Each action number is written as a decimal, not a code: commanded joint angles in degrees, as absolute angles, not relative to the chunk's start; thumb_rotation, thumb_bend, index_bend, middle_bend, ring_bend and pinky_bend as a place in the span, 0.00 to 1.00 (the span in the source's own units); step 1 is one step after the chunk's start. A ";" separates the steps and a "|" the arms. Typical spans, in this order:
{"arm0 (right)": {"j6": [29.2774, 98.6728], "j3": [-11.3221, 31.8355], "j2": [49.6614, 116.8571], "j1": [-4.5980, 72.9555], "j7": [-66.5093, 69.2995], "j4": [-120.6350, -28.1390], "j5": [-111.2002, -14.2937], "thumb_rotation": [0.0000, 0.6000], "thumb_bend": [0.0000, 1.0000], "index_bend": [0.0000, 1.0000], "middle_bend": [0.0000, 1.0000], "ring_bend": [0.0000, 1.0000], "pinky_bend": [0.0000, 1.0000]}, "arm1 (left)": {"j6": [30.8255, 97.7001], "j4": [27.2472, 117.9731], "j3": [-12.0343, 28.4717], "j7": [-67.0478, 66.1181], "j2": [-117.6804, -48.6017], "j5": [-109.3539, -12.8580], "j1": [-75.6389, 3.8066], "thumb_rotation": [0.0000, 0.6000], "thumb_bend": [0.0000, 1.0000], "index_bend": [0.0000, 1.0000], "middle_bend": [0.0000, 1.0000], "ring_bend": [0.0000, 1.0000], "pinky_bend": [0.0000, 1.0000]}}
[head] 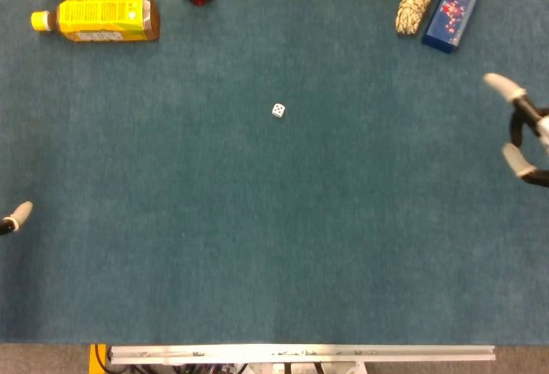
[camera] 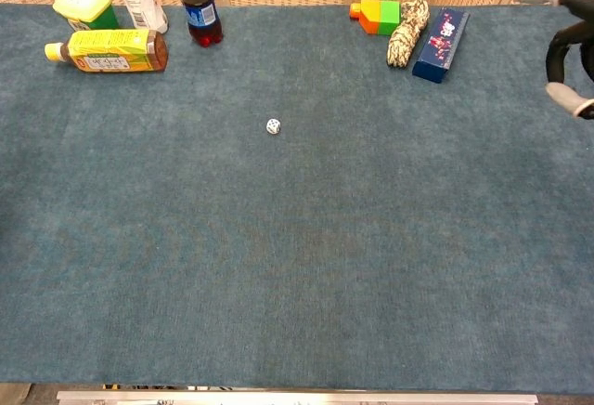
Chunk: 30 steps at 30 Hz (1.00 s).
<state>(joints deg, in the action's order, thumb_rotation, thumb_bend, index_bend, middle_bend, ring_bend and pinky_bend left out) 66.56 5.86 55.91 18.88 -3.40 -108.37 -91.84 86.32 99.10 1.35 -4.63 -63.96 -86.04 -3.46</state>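
Fingers of my right hand (head: 525, 129) are spreading wide and holding nothing at the table's (head: 360, 245) right edge, near the blue box (head: 455, 5). Only one fingertip of my left hand (head: 15, 216) is showing at the left edge, so I cannot tell its spread. Broad carpet is lying open around the die (head: 279, 111), well apart from both.

The die (head: 279, 111) lies mid-table (head: 274, 245), bottles (head: 96, 19) far behind-left, box (head: 455, 5) far behind-right

die (head: 279, 111) white, black pips | carpet (head: 283, 237) teal | box (head: 455, 7) blue | bottle (head: 99, 19) yellow-labelled
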 commanded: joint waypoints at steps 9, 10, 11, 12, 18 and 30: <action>46.72 11.57 59.19 34.68 -13.06 -111.83 -73.75 1.00 0.60 0.07 0.93 1.00 1.00 | 85.93 99.20 0.70 -5.08 -63.82 -87.21 -3.56 1.00 0.13 0.00 0.00 0.00 0.00; 45.67 11.79 59.64 35.82 -14.17 -111.86 -72.01 1.00 0.62 0.07 0.94 1.00 1.00 | 85.89 99.29 0.67 -5.21 -63.82 -87.27 -3.59 1.00 0.13 0.00 0.00 0.00 0.00; 44.35 12.06 60.18 37.35 -15.49 -111.92 -69.58 1.00 0.64 0.07 0.94 1.00 1.00 | 85.86 99.32 0.66 -5.27 -63.83 -87.31 -3.61 1.00 0.13 0.00 0.00 0.00 0.00; 43.51 12.28 60.59 38.49 -16.34 -111.98 -67.77 1.00 0.65 0.07 0.95 1.00 1.00 | 85.88 99.30 0.62 -5.28 -63.86 -87.40 -3.61 1.00 0.13 0.00 0.00 0.00 0.00; 38.43 12.70 63.00 46.67 -20.68 -111.25 -55.66 1.00 0.69 0.08 0.96 1.00 1.00 | 86.09 99.43 0.41 -4.94 -63.73 -88.08 -3.56 1.00 0.13 0.00 0.00 0.00 0.00; 35.25 6.80 69.70 66.87 -29.65 -105.42 -29.81 1.00 0.75 0.11 0.98 1.00 1.00 | 86.03 99.00 0.17 -4.26 -63.44 -88.16 -3.38 1.00 0.13 0.00 0.00 0.00 0.00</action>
<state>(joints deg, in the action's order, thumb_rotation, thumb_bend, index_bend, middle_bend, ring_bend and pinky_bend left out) 35.95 9.18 67.15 61.66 -26.71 -107.55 -35.48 86.03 99.00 0.17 -4.28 -63.44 -88.14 -3.38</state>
